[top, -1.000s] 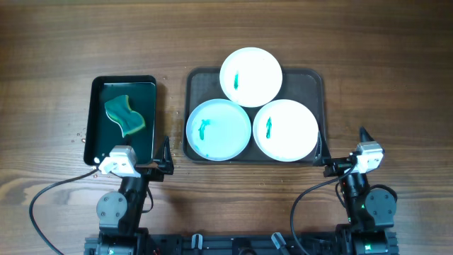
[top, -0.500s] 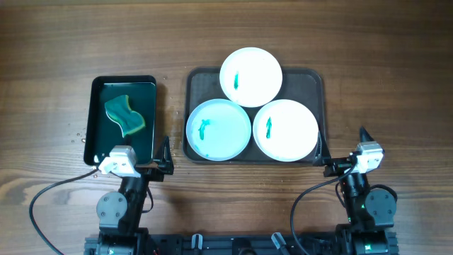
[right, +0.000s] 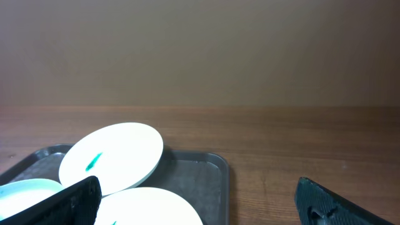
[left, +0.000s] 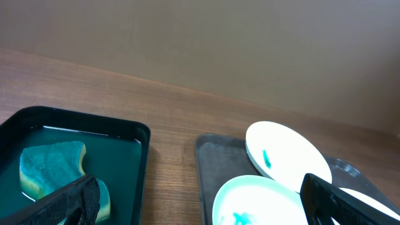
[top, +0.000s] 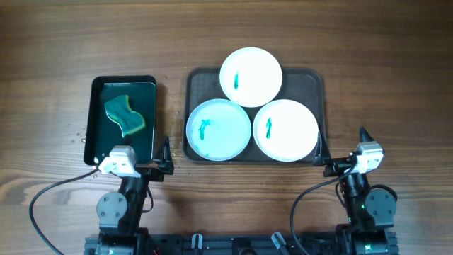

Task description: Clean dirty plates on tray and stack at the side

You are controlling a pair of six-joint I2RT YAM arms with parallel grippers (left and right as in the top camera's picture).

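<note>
Overhead: brown wood-grain bench (top: 56, 42). Wrist views show a plain tan wall (left: 250, 44) behind it. Three plates (top: 250, 76), each with a green smear, lie on one grey tray (top: 316, 81) mid-bench, the far plate's edge over the other two. One black tray (top: 95, 88) on the left holds liquid and one green sponge (top: 125, 116). Left gripper (left: 200, 203) and right gripper (right: 197, 203): fingers spread wide, empty.

Small black glossy tray (top: 89, 120) sitting left on wooden table (top: 368, 42); green sponge (top: 125, 117) lying inside, toward far end, in teal water.
</note>
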